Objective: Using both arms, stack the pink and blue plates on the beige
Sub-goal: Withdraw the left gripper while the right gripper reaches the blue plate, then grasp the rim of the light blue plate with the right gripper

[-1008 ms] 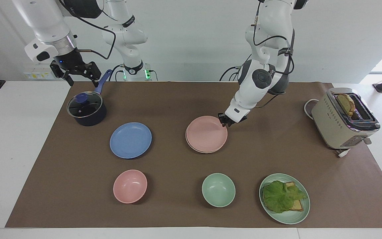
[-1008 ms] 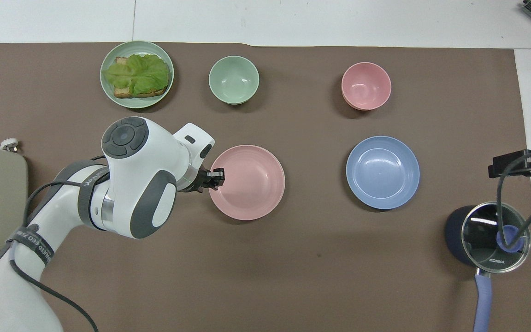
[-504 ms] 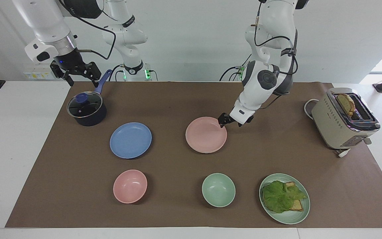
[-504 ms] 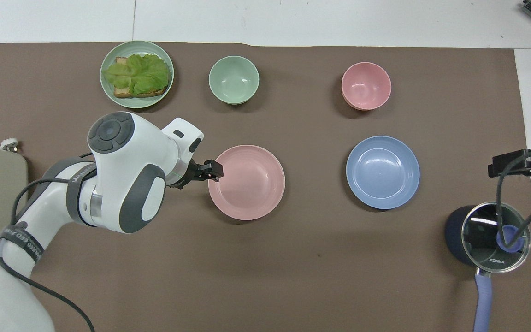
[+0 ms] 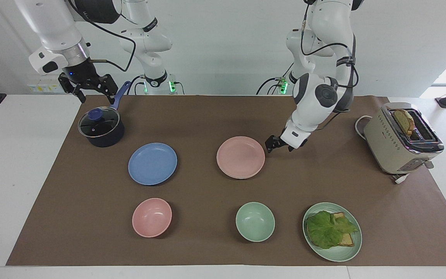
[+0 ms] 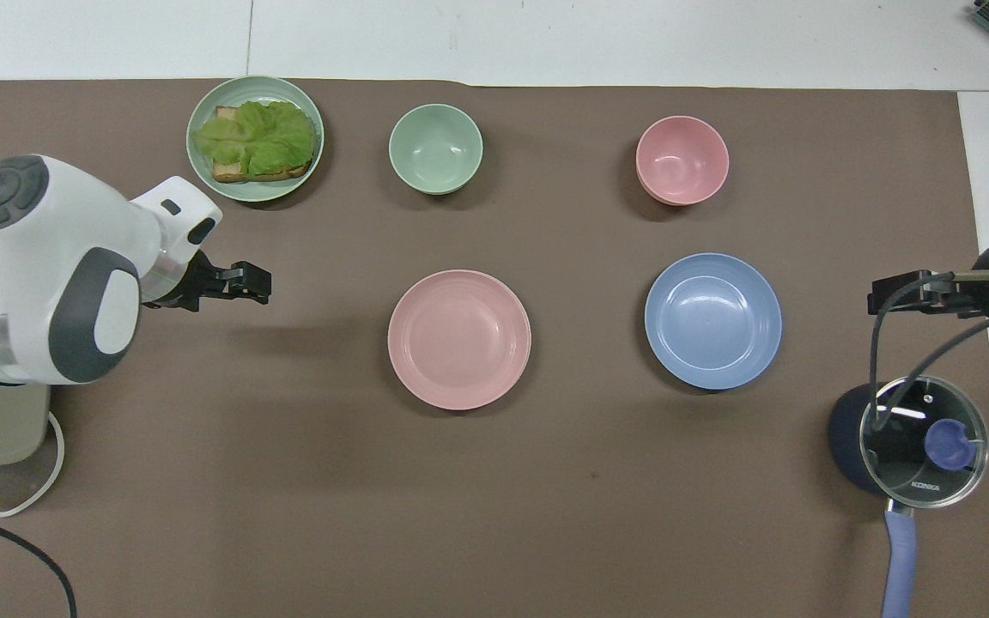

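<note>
The pink plate [image 5: 241, 157] [image 6: 459, 339] lies flat in the middle of the brown mat, on top of the beige plate [image 5: 241, 178], of which only a thin pale edge shows. The blue plate [image 5: 152, 163] [image 6: 712, 319] sits alone beside the stack, toward the right arm's end. My left gripper [image 5: 272, 148] [image 6: 258, 283] hangs low and open beside the pink plate, toward the left arm's end, holding nothing and clear of the rim. My right gripper [image 5: 88, 88] [image 6: 889, 296] waits open and empty above the pot.
A dark pot with a glass lid [image 5: 101, 127] stands near the right arm. Farther from the robots sit a pink bowl [image 5: 151, 217], a green bowl [image 5: 255, 221] and a green plate [image 5: 347, 254] with lettuce on toast. A toaster [image 5: 401, 139] stands at the left arm's end.
My left gripper opened and let go of the pink plate, which settled flat on the beige one. It then drew away toward the left arm's end. The right arm barely moved.
</note>
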You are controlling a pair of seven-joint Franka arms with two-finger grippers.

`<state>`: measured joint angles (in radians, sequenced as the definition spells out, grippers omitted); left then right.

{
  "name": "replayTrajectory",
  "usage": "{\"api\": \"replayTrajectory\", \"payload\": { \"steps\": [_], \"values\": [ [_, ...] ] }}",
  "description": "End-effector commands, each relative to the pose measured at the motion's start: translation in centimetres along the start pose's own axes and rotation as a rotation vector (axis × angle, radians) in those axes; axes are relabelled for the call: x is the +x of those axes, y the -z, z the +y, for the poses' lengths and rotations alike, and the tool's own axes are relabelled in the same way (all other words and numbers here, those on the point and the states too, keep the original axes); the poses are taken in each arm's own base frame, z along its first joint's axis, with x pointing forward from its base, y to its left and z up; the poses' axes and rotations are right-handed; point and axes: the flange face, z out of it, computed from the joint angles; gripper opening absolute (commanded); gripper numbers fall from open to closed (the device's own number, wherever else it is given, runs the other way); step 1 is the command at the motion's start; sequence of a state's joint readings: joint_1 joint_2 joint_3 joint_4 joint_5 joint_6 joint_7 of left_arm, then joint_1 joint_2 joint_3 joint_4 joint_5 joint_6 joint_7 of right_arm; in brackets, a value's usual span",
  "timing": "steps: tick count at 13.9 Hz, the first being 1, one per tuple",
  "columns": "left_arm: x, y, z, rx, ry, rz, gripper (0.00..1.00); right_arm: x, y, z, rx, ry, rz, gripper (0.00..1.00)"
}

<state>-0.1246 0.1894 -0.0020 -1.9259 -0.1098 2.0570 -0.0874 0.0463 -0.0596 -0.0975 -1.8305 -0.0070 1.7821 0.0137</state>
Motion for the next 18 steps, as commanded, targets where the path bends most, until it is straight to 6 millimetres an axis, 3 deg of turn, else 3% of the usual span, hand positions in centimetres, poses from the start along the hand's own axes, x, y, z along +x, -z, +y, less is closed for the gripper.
{"api": "replayTrajectory", "payload": {
  "steps": [1, 2, 4, 7, 10, 14, 17, 18],
  "values": [
    [0.3, 1.8, -3.8, 0.018, -0.042, -0.009, 1.00, 1.5, -3.7, -0.1, 0.029, -0.005, -0.011, 1.00],
    [0.5, 2.9, -4.8, 0.036, -0.043, -0.011, 1.00, 2.3, -5.5, -0.1, 0.028, 0.004, -0.017, 1.00],
    [0.6, 6.0, -5.0, 0.078, -0.059, -0.026, 1.00, 3.7, -8.9, -0.4, 0.054, 0.004, -0.007, 1.00],
    [-0.5, 12.1, -5.4, 0.078, -0.046, -0.006, 1.00, 4.2, -13.9, -0.1, 0.055, 0.012, 0.003, 1.00],
    [-1.7, 16.8, -4.7, 0.077, -0.041, 0.018, 1.00, 4.2, -19.2, 1.1, 0.097, 0.020, -0.005, 1.00],
    [-3.5, 21.3, -3.8, 0.078, -0.057, 0.057, 1.00, 4.3, -23.4, 1.2, 0.100, 0.019, -0.021, 1.00],
    [-4.4, 22.4, -4.2, 0.077, -0.056, 0.060, 1.00, 3.9, -24.7, 0.9, 0.144, -0.004, -0.035, 1.00],
    [-4.4, 22.4, -4.2, 0.077, -0.056, 0.062, 1.00, 3.8, -24.9, 0.9, 0.144, 0.007, -0.039, 0.95]
  ]
}}
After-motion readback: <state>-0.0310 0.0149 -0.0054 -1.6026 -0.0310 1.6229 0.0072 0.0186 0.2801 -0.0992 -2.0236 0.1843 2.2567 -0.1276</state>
